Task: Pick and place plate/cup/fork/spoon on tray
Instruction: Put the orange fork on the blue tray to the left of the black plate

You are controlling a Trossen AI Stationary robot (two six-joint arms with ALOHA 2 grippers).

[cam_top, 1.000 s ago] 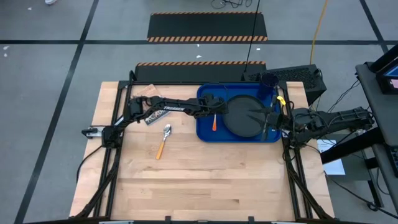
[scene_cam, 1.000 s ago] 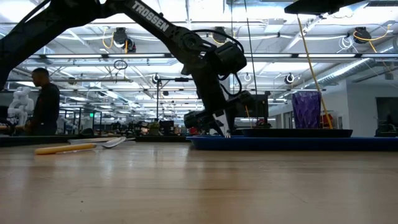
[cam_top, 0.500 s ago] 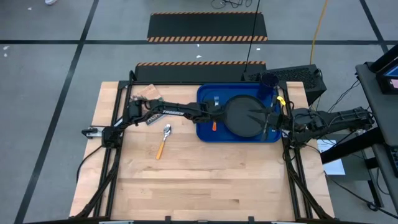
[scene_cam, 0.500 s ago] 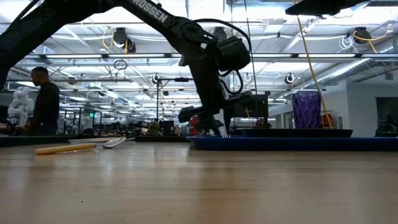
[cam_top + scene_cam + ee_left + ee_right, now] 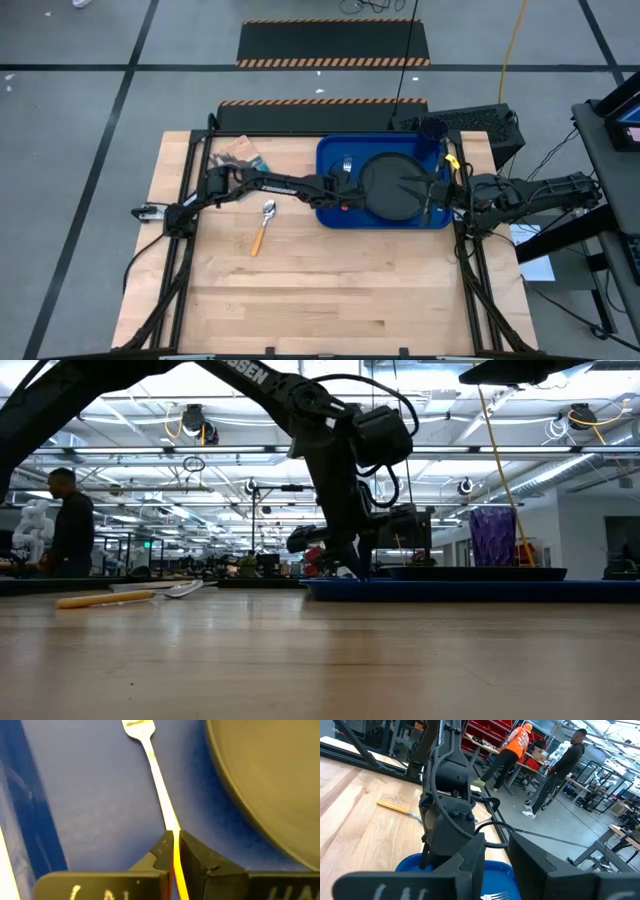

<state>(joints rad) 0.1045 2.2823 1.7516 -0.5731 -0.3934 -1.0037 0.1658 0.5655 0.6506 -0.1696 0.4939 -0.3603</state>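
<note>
The fork lies on the left part of the blue tray [image 5: 328,212], its silver tines [image 5: 348,160] toward the far edge. My left gripper [image 5: 345,198] is over it, shut on its orange handle [image 5: 176,865]. The black plate [image 5: 395,185] rests flat in the tray beside the fork. The purple cup [image 5: 432,130] stands in the tray's far right corner and shows in the low view [image 5: 493,536]. The spoon [image 5: 262,225] lies on the table left of the tray. My right gripper [image 5: 430,200] is open and empty over the plate's right edge. My left gripper pinches the fork's orange handle [image 5: 175,851] between its two fingers, close to where the handle meets the silver neck [image 5: 160,785]. The fingers come from above, slanting toward the far edge. The fork lies flat on the tray floor.
A small printed booklet [image 5: 240,152] lies at the table's far left. A dark box [image 5: 480,125] stands beyond the tray's far right corner. People stand in the room behind [image 5: 72,525], [image 5: 560,770]. Bare wood fills the table's near half.
My left gripper has gone toward the table's near edge along the fork, from over its tines to its handle. The tines now show. The fork has stayed lying on the tray.
</note>
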